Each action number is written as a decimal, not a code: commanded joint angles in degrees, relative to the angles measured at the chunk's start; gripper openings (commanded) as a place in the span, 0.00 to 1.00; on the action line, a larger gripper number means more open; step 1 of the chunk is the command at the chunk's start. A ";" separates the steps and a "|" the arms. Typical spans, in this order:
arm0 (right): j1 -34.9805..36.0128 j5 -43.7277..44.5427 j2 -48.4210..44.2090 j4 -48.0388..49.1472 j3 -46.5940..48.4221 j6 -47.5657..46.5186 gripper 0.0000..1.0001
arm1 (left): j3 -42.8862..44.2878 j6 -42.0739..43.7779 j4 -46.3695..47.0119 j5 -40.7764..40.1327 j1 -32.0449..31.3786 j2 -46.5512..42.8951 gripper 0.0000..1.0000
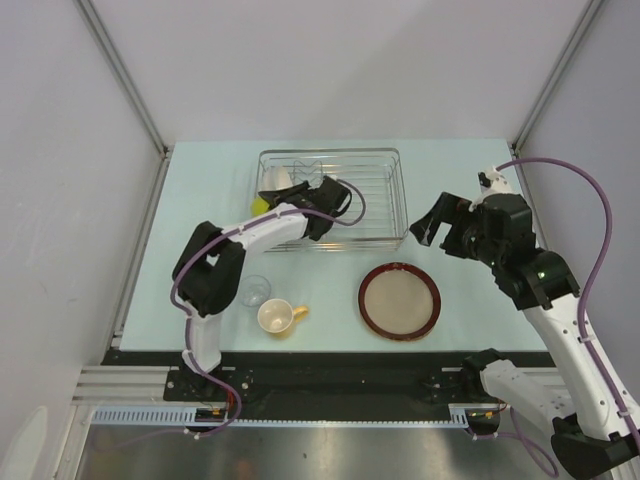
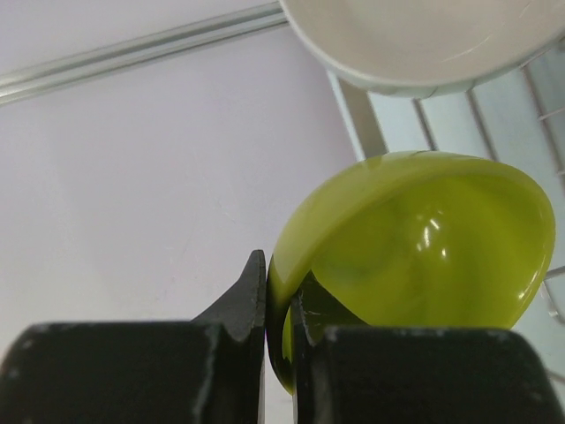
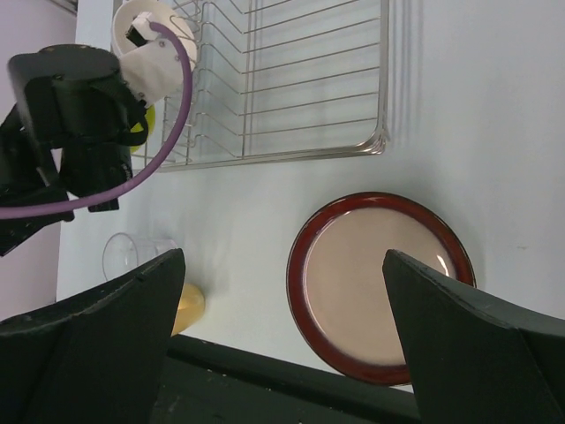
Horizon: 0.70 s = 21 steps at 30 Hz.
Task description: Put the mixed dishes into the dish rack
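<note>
Nearest the arm bases, the mug (image 1: pixel 280 317) lay on the table (image 1: pixel 200 190) with its handle pointing right. The glass (image 1: pixel 255 290) stood just beside it on the far left. To their right, well apart, the plate (image 1: pixel 400 300) lay flat and face up.

The right gripper (image 3: pixel 282 256) hung above the table just beyond the plate's right side, off the rack's (image 1: pixel 335 195) near right corner. Its fingers (image 3: pixel 97 353) were spread wide with nothing between them. In the wrist view the plate sat low between the two fingers, touching neither.

Farther back, the left arm reached across the rack's near left part. The left gripper (image 2: pixel 281 296) was clamped on the rim of the green bowl (image 2: pixel 424 247), one finger on each side of the wall. The bowl stood tipped on edge, its body jutting beyond the fingertips. It was at the rack's left wall, but whether it was inside the wire could not be told.

Just beyond it, the white bowl (image 2: pixel 424 44) sat on edge at the rack's left end, close to the green one. Contact between the two could not be told.
</note>
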 commanded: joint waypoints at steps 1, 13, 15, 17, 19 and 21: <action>-0.32 -0.78 -1.59 -0.31 0.10 -0.70 1.00 | 9.33 -20.44 -15.48 -0.91 0.19 3.58 0.00; -0.23 -2.01 -1.68 -0.66 -0.78 0.18 1.00 | 14.71 -50.09 -31.19 -0.28 0.55 7.28 0.00; -0.32 -2.10 -1.59 -0.66 -0.87 0.18 1.00 | 14.62 -54.48 -33.38 -1.25 0.55 8.51 0.00; -0.23 -2.45 -1.50 -0.66 -0.87 0.26 1.00 | 14.88 -58.25 -34.88 -2.13 0.55 9.64 0.00; -0.31 -2.80 -1.41 -0.66 -0.95 0.35 1.00 | 15.67 -60.02 -36.47 -1.87 0.63 10.18 0.00; -0.23 -2.89 -1.50 -0.75 -0.96 0.18 1.00 | 16.81 -61.96 -37.43 -1.78 0.64 10.53 0.00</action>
